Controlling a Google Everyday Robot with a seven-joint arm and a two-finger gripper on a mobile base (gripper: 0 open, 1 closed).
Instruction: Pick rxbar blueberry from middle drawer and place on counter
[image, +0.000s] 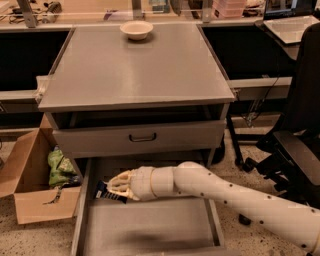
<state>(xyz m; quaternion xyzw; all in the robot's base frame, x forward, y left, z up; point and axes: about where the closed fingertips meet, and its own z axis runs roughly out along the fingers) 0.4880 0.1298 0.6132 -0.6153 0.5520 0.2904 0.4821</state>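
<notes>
The middle drawer (150, 227) is pulled out at the bottom of the view, its grey floor showing. My gripper (116, 187) reaches in from the right over the drawer's back left part and is shut on the rxbar blueberry (105, 192), a dark flat wrapper sticking out to the left of the fingers (120, 181). The bar looks lifted well above the drawer floor. The counter (135, 75) is the grey top of the cabinet above.
A white bowl (136, 29) stands at the counter's far edge. The upper drawer front (142, 137) with its black handle overhangs the open drawer. A cardboard box (27, 192) with a green bag (60, 167) stands on the left. A black office chair (300, 140) is on the right.
</notes>
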